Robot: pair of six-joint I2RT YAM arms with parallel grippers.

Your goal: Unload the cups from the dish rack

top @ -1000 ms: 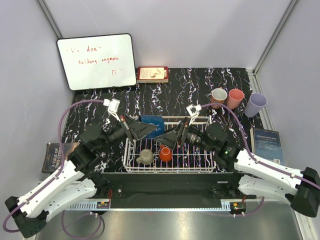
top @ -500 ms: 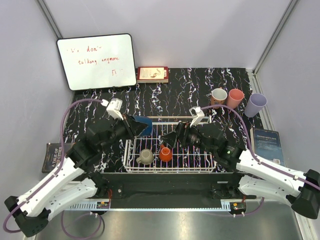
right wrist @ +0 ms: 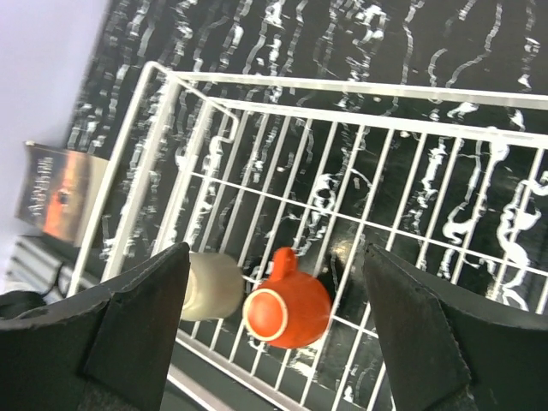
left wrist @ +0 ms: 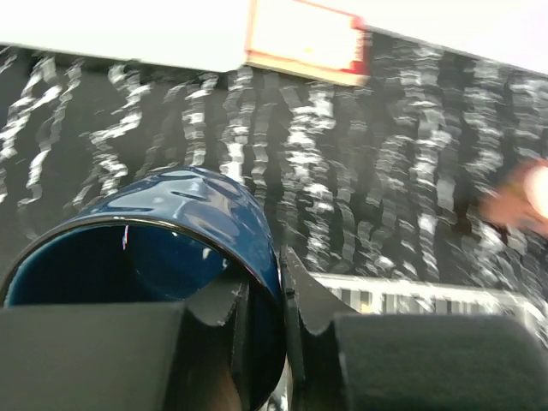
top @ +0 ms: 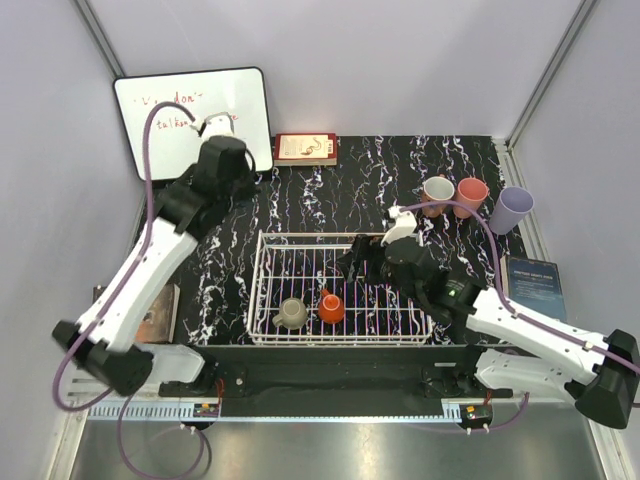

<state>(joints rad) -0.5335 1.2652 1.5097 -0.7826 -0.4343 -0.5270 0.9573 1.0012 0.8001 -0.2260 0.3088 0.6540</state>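
Pinching the curved wall of the glossy dark blue mug (left wrist: 197, 214), the left pincer (left wrist: 261, 291) is nearly closed, one finger inside the rim. The right pincer (right wrist: 276, 250) gapes wide and holds nothing. Below it, a round orange cup (right wrist: 287, 308) and a matte beige mug (right wrist: 214, 287) sit in the white wire dish rack (right wrist: 257, 90) on the marbled black tabletop (right wrist: 342, 34).

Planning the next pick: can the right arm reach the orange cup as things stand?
Probably yes. The right gripper hangs open over the rack, the orange cup lies below it with nothing on top; only the beige mug stands close beside.
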